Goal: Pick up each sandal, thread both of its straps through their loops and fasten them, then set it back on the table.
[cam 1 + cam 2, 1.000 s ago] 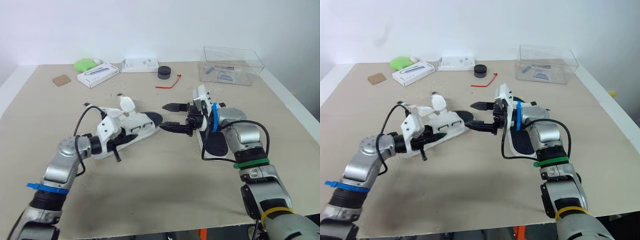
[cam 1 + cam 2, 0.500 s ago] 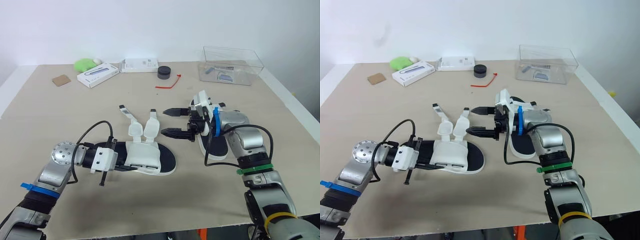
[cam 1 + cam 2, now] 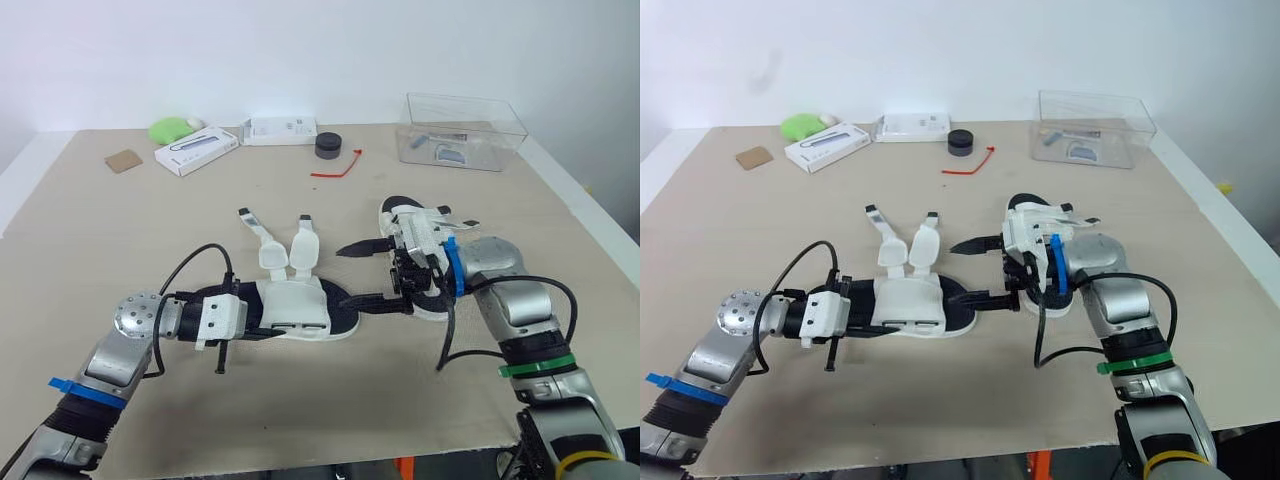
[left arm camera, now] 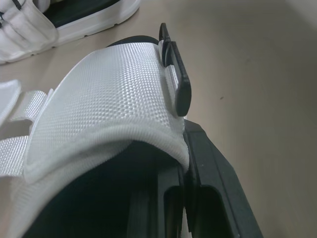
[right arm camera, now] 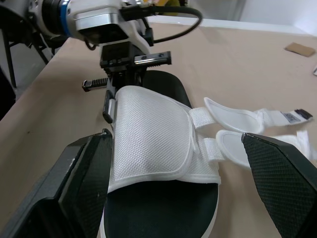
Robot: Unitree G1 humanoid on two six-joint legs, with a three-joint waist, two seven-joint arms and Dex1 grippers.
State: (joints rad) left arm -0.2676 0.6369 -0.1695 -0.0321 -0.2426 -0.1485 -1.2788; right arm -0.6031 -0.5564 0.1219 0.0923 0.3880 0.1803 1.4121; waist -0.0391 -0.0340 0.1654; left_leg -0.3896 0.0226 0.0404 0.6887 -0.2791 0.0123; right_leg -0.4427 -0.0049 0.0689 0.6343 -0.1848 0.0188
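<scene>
A white sandal [image 3: 295,305] with a black footbed lies sole-down near the table's front. Its two straps [image 3: 303,238] are unfastened and fan out toward the far side. My left gripper [image 3: 222,325] is shut on the edge of the sandal's upper; the left wrist view shows its mesh upper [image 4: 104,99] close up. My right gripper [image 3: 372,273] is open at the toe end, one finger by the toe and the other higher. Between its wide-spread fingers [image 5: 74,183] the right wrist view looks along the sandal. A second sandal [image 3: 392,207] lies under my right forearm, mostly hidden.
Along the far edge stand a clear plastic box [image 3: 465,130], a black round piece [image 3: 328,146], a red tie [image 3: 337,165], two white boxes [image 3: 196,150], a green object [image 3: 172,128] and a brown card [image 3: 124,160].
My left gripper has turned the sandal from tilted to sole-down and brought it nearer the front edge. My right gripper has come down and closer to the sandal's toe.
</scene>
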